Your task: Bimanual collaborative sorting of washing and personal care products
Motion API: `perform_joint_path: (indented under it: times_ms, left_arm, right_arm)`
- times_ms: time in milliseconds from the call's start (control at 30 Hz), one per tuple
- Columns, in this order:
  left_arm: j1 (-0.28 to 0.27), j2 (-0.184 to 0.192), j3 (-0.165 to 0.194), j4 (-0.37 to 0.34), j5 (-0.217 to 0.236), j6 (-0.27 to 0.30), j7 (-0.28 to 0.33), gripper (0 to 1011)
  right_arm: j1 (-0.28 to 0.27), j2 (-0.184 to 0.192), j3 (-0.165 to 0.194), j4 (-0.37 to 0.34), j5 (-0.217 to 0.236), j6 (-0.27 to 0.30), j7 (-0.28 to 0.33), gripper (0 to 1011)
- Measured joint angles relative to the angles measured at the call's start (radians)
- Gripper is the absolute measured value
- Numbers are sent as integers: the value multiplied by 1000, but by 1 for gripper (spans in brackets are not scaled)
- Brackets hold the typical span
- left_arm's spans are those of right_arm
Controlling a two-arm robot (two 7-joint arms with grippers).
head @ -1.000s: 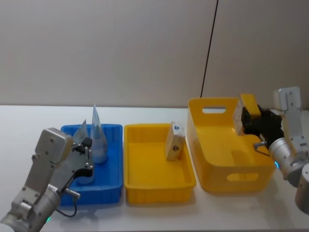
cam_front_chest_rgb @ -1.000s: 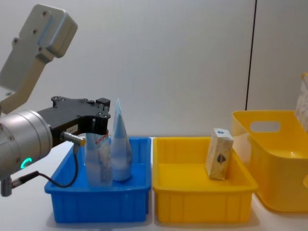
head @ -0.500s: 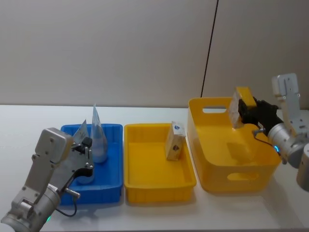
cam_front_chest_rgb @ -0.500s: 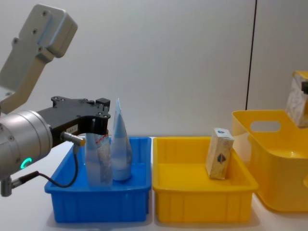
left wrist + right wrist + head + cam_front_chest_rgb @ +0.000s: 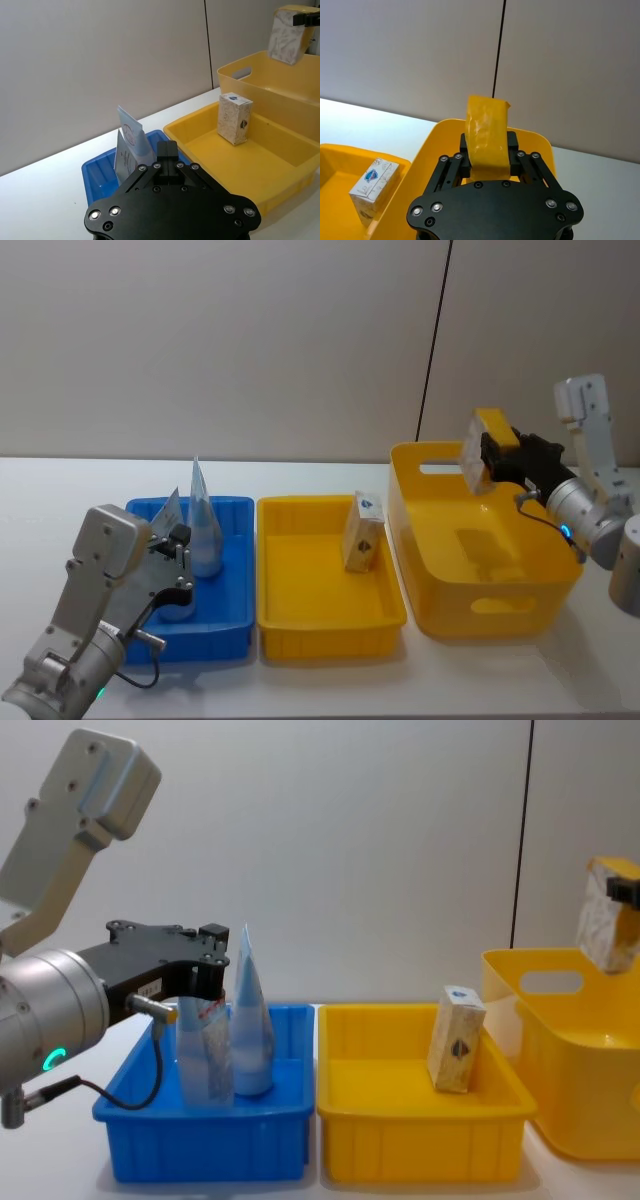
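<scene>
On the bench [image 5: 60, 490], sorting is judged partly done. Two tubes are stood upright in the blue bin [image 5: 232, 632]: a plain tube [image 5: 250, 1030] and, just beside it, a labelled tube [image 5: 205, 1058]. A marked box [image 5: 362, 532] is propped on end in the tray [image 5: 300, 504], against the wall nearest the deep bin [image 5: 500, 605]. A second box, the held box [image 5: 478, 452], is clamped between the fingers of the right pincer [image 5: 497, 458] and is carried in the air above the deep bin's rear rim, clear of the bin. It has yet to be set down, and the deep bin is judged the likely place. No other loose product is seen on the bench.

The left pincer [image 5: 180, 562] is lowered into the blue bin at the labelled tube; it is closed on nothing.

Compared with a second ago, the held box has been raised higher and brought leftward toward the tray. Nothing else has been shifted: the left arm, both tubes and the marked box are placed as before.
</scene>
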Motion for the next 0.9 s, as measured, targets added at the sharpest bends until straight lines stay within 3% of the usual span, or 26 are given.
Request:
perform_joint_path:
  times_ms: [267,333,367,633,900]
  left_arm:
    - [0,-1,-1,0,8,2,4,0]
    - [0,-2,-1,1,14,3,8,0]
    - [0,-2,-2,1,15,4,10,0]
    - [1,-9,-7,4,25,5,18,0]
    - [2,-15,-12,5,30,2,21,198]
  right_arm:
    - [14,-1,-3,13,2,1,10,652]
    - [15,-1,-3,15,3,1,11,678]
    - [16,-1,-3,15,3,1,12,742]
    - [22,-2,-4,21,4,2,16,968]
    - [24,-2,-5,23,5,2,18,1002]
